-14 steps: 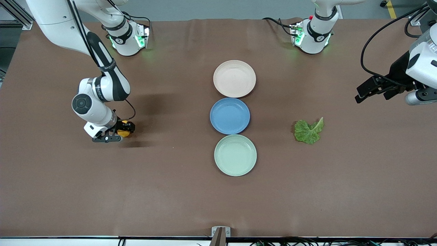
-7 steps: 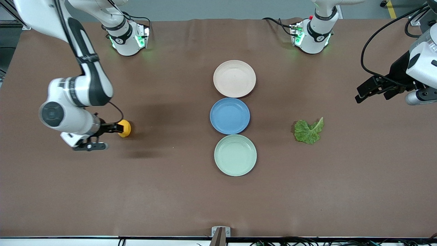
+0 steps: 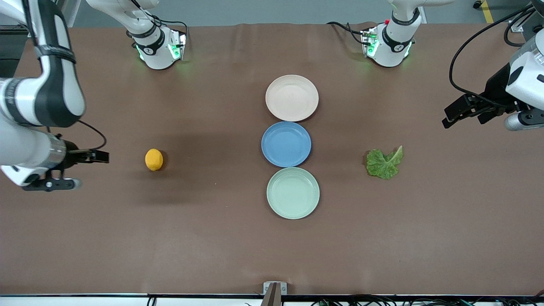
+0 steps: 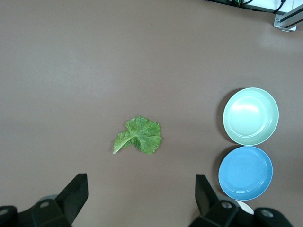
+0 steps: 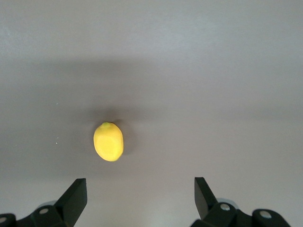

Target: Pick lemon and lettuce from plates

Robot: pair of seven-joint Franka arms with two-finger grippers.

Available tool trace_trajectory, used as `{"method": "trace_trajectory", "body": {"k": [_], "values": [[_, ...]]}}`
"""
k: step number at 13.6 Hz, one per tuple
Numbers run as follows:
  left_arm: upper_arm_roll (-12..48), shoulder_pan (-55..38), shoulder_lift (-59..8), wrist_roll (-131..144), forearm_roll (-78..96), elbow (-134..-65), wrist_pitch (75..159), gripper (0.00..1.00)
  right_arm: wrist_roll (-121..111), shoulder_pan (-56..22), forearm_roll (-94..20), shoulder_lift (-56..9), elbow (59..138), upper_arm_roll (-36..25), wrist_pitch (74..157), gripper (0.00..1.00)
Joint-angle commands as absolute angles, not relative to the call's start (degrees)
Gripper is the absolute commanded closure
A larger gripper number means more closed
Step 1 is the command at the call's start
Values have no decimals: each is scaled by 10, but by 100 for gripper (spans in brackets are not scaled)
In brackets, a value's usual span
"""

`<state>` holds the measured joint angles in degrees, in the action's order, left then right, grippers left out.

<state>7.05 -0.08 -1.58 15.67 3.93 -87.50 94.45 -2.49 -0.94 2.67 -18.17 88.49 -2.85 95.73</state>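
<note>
The lemon (image 3: 154,160) lies on the bare table toward the right arm's end; it also shows in the right wrist view (image 5: 108,142). My right gripper (image 3: 95,156) is open and empty, up over the table's end, apart from the lemon. The lettuce (image 3: 384,162) lies on the table toward the left arm's end and shows in the left wrist view (image 4: 138,137). My left gripper (image 3: 454,115) is open and empty, raised over the table's end. The beige plate (image 3: 292,97) and the mint plate (image 3: 293,193) are empty.
A blue plate (image 3: 286,144) sits between the beige and mint plates in the table's middle; the three form a row. The arm bases (image 3: 158,44) stand along the table's edge farthest from the front camera.
My right gripper let go of the lemon, opened, and drew away toward the table's end, rising. The lemon stays on the table. The left arm has not moved.
</note>
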Motion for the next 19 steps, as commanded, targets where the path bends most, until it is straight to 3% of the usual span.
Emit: {"method": "trace_trajectory", "body": {"k": [1,11,19], "values": [[70,0,-19,156,43,-862,932,0,-27,15,33,-190,851,-18,926,0],[70,0,-19,156,43,-862,932,0,-31,18,25,-191,824,-14,899,0],[70,1,-19,156,44,-862,932,0,-40,16,6,-84,910,-15,903,0]]}}
